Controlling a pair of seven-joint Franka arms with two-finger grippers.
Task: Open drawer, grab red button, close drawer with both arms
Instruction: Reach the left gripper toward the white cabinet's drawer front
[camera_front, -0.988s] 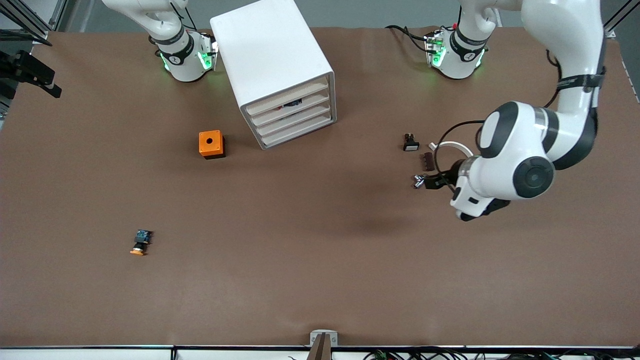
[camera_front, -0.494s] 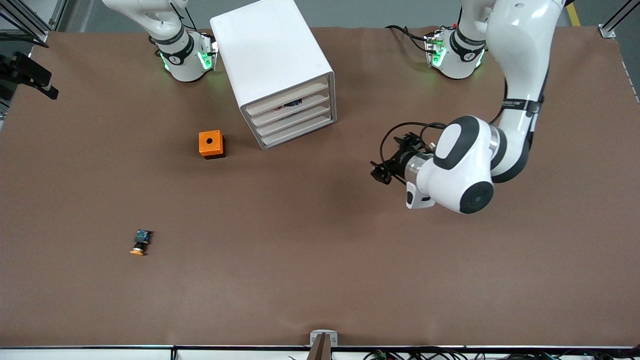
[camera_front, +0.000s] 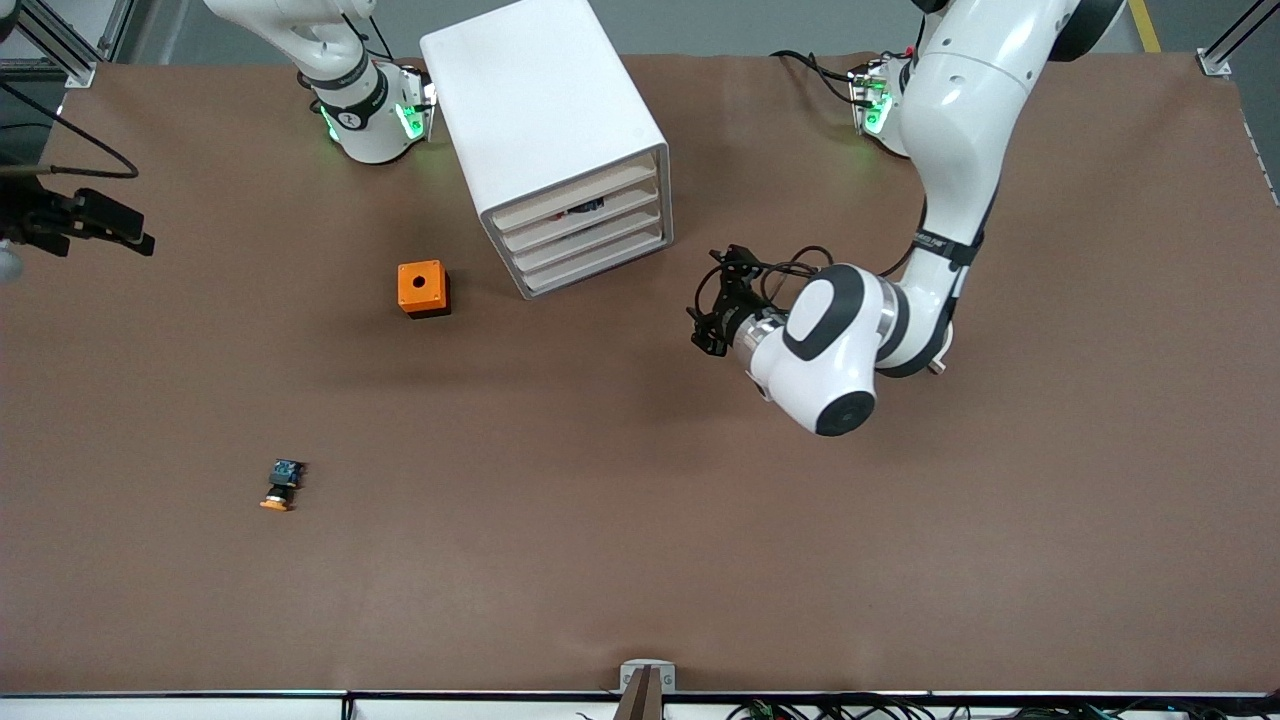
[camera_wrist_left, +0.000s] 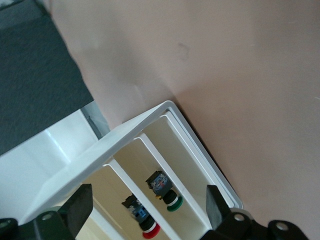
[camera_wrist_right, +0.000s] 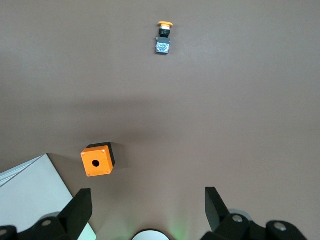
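Our left gripper (camera_front: 712, 312) has its jaws spread wide and holds nothing. It hangs over the table (camera_front: 640, 560) in front of the white cabinet (camera_front: 545, 120), which stands near the table's edge where our arms are fixed. Our right gripper (camera_front: 110, 228) is spread wide too, empty, up over the right arm's end of the table. The drawers (camera_front: 585, 222) are all pushed in. Through the cabinet's open front we see the red button (camera_wrist_left: 142, 220) lying inside, beside a green button (camera_wrist_left: 165, 191). An orange box (camera_front: 423, 288) sits near the cabinet. An orange-capped button (camera_front: 280, 486) lies nearer the front edge.
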